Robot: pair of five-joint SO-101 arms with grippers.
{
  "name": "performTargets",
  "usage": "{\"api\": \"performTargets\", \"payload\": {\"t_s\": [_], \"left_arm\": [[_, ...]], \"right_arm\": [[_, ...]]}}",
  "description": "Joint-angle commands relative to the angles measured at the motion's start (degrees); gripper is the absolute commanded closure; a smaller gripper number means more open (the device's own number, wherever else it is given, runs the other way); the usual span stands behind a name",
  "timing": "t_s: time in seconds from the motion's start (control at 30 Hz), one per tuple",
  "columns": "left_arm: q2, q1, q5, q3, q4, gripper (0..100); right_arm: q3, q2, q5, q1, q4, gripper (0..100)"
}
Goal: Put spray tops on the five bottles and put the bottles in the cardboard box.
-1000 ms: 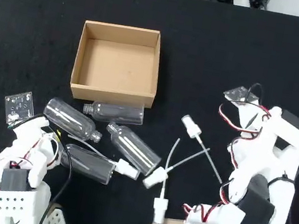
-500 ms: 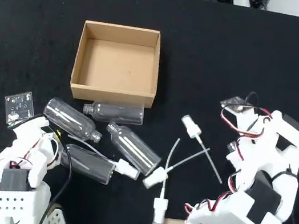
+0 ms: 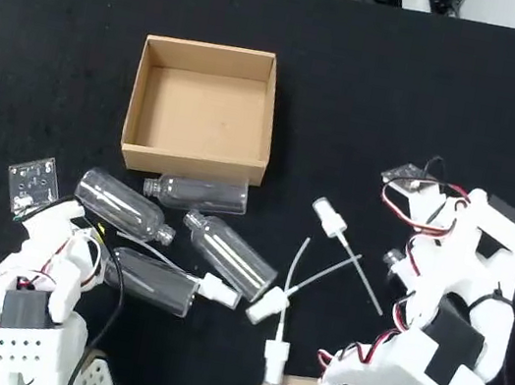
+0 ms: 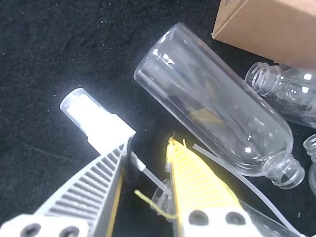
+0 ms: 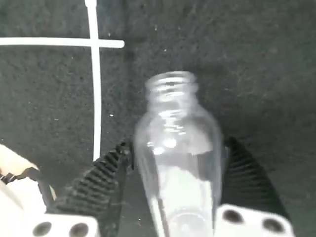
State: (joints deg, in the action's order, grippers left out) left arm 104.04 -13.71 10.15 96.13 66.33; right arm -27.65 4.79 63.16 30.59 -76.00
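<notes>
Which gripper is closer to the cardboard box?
Left. The left gripper is near the box's front left corner; the right gripper, holding a bottle, is farther off to its right.

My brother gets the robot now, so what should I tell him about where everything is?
Left gripper: open, a spray top at its tip, the tube between its fingers.
Right gripper: shut on a bare bottle.
Cardboard box: empty.
Four uncapped bottles lie beside the box, on the arms' side. Four loose tops lie between the arms.
Done: no tops yet.
Left: the tops, then all five bottles into the box.
</notes>
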Motion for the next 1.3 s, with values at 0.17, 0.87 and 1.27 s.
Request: {"api": "performTargets", "payload": {"t_s": [0.17, 0.87, 1.27], "left_arm": [[0.3, -0.4, -0.1, 1.3, -0.1, 88], [0.3, -0.4, -0.1, 1.3, -0.1, 88], [0.3, -0.4, -0.1, 1.3, -0.1, 88]], "right_arm": [[4.6, -0.7, 0.6, 1.5, -0.4, 87.4], [15.2, -1.5, -4.1, -2.5, -16.4, 90.7], [11.6, -17.9, -14.1, -6.2, -16.3, 90.7]]}}
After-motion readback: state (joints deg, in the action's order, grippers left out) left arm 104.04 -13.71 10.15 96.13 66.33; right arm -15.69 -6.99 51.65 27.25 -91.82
